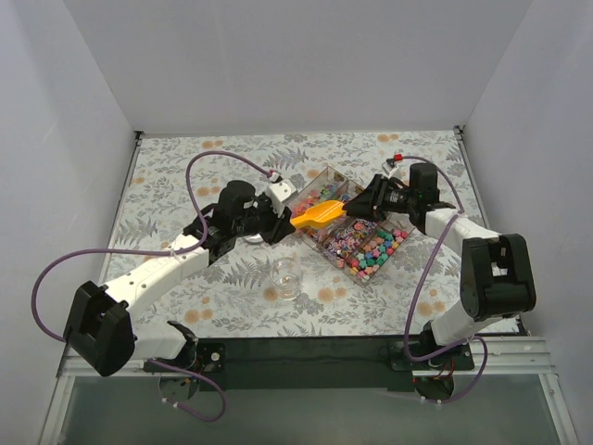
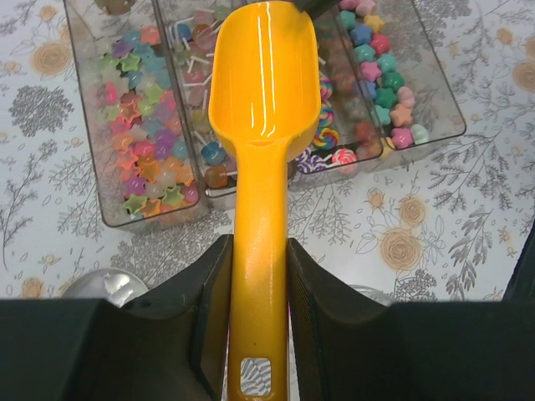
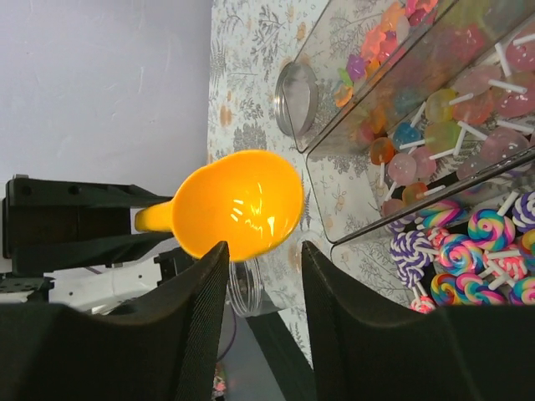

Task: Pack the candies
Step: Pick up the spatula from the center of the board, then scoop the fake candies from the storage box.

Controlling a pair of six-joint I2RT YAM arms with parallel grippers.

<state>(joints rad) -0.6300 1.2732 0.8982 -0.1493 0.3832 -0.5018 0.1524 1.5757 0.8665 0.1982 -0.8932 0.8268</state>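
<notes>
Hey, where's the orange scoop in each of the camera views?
Top external: orange scoop mid-table, between the arms.
Left wrist: orange scoop centre frame, handle in the left gripper.
Right wrist: orange scoop left of centre, just above the right gripper.
Shared landmark: the clear compartmented tray.

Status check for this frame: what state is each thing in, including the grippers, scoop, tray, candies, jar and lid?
Left gripper: shut on the scoop, at its handle.
Right gripper: open, by the scoop bowl.
Scoop: empty, held over the tray.
Tray: uncovered, compartments filled.
Candies: in the tray, none in the scoop.
Jar: upright, open, looks empty.
Lid: off, lying flat beside the tray.
</notes>
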